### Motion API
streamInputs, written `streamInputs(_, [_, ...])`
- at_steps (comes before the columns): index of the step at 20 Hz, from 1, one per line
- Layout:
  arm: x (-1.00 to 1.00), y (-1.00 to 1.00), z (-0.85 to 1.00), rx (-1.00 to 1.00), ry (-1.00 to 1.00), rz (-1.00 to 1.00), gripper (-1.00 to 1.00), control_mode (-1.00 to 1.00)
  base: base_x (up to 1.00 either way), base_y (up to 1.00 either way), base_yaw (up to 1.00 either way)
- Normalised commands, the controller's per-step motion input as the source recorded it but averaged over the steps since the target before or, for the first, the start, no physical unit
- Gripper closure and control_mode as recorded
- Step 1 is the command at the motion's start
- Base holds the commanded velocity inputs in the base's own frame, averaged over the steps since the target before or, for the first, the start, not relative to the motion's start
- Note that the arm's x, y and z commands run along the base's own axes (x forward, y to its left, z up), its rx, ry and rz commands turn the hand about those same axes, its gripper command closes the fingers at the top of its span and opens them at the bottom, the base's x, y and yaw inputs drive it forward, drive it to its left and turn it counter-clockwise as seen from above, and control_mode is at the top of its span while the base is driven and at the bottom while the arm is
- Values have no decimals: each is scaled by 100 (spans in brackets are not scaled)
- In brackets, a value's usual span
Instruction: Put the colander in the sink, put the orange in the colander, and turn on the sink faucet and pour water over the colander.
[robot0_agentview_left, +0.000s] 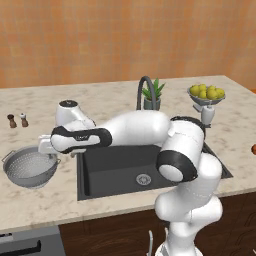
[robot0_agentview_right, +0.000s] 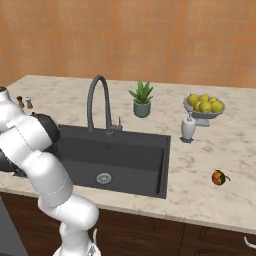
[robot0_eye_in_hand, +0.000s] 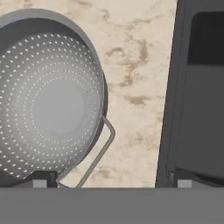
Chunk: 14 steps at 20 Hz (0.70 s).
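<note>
Sitting on the beige marbled stone counter (robot0_agentview_left: 60, 200) left of the large rectangular dark charcoal sink (robot0_agentview_left: 115, 172), the round silver-grey perforated metal colander (robot0_agentview_left: 29, 167) rests upright and empty, its near handle pointing toward the basin. The white arm stretches across the sink's left rim, and the two-finger gripper (robot0_agentview_left: 46, 146) hangs just above the colander's right edge. In the hand view the colander (robot0_eye_in_hand: 50, 100) fills the left side, its thin wire handle (robot0_eye_in_hand: 98, 153) reaching down between the two dark finger tips (robot0_eye_in_hand: 40, 179), which stand far apart, one at the colander's rim and one over the sink edge (robot0_eye_in_hand: 175, 109); the claw is released and grasps nothing.

The small round orange with its dark green spot (robot0_agentview_right: 218, 177) lies on the counter well to the right of the sink, apart from everything else. Behind the basin rises the tall dark grey gooseneck faucet (robot0_agentview_right: 97, 102) with its small lever (robot0_agentview_right: 119, 122); no water shows. Beside it stand a small potted green plant (robot0_agentview_right: 142, 100), a white soap dispenser (robot0_agentview_right: 188, 127) and a footed bowl of yellow fruit (robot0_agentview_right: 204, 106). Two small shakers (robot0_agentview_left: 17, 120) sit at the far left of the counter.

The arm's bulk hides the sink's right half in the left base view, and the forearm covers the gap between gripper and colander, so contact with the rim is hard to judge. The round silver drain (robot0_agentview_right: 104, 178) shows clearly.
</note>
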Motion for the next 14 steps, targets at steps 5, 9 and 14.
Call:
streamInputs(5, [52, 24, -8, 0, 0, 0, -100, -100, 0, 0, 0])
streamInputs(9, [40, 34, -41, -6, 0, 0, -100, -100, 0, 0, 0])
streamInputs(14, [6, 30, -51, -9, 0, 0, -100, -100, 0, 0, 0])
